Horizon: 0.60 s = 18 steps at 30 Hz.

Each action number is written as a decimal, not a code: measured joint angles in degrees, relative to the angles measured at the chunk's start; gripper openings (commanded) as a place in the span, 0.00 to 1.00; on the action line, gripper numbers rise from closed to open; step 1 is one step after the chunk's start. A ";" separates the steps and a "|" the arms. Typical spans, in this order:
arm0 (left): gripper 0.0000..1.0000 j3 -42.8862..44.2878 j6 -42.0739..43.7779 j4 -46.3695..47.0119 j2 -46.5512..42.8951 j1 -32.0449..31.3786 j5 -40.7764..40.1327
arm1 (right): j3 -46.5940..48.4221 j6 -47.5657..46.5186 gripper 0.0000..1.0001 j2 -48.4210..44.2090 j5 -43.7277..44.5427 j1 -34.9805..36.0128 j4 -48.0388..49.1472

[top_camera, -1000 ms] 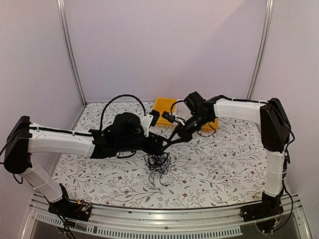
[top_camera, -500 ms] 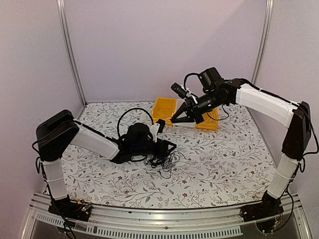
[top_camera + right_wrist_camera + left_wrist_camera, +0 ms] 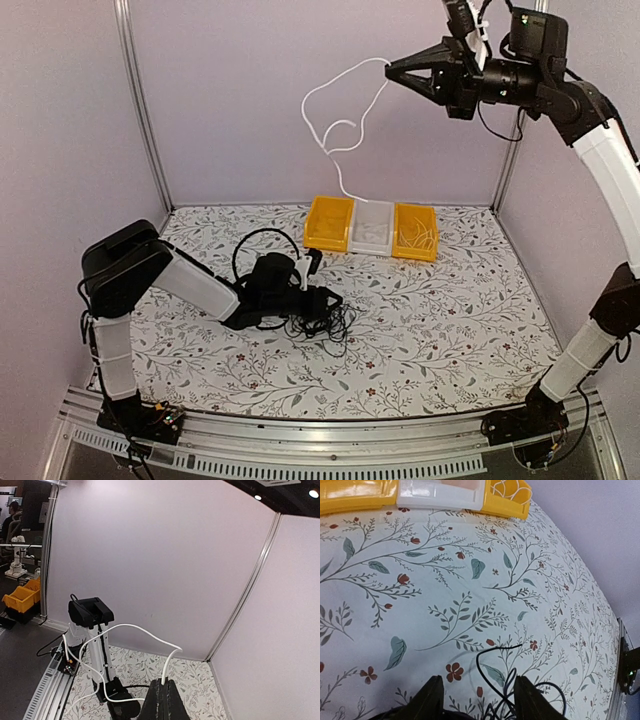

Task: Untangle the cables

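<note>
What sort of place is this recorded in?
Probably a lab robot cell: plain pale walls with metal frame posts, a floral-covered table carrying two bolted arms, and small plastic bins along its back.

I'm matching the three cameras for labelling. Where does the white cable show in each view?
Top external: the white cable hangs in loops from the right gripper, in the upper middle of the picture.
Left wrist: not in it.
Right wrist: it rises from the gripper at bottom centre, then arcs up and to the left.
Shared landmark: the floral table cover.
</note>
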 measured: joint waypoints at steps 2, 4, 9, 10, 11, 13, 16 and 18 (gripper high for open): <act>0.51 0.02 0.02 -0.22 0.00 0.15 0.22 | 3.89 1.57 0.00 -1.44 0.85 -0.76 2.93; 0.51 0.17 0.24 -0.79 0.00 0.22 0.55 | 5.55 2.73 0.00 -2.43 1.36 -1.33 5.03; 0.56 1.14 1.70 -4.17 -1.16 0.20 1.25 | 3.26 3.45 0.00 -2.89 2.82 -2.05 7.08; 0.57 1.27 2.14 -5.18 -1.88 0.13 1.25 | 1.62 3.48 0.00 -2.89 3.30 -2.27 7.17; 0.57 1.31 2.67 -6.16 -2.78 0.00 1.25 | 0.13 3.45 0.00 -2.86 3.69 -2.51 7.13; 0.58 1.33 3.45 -7.69 -5.16 -0.26 1.20 | -4.63 3.23 0.00 -2.95 4.72 -3.15 7.76; 0.59 1.33 4.26 -8.24 -8.63 -0.48 1.25 | -13.66 2.64 0.00 -3.30 6.49 -4.55 9.44; 0.59 1.49 4.63 -8.66 -10.67 -0.57 1.22 | -18.40 2.60 0.00 -3.30 7.50 -5.68 10.32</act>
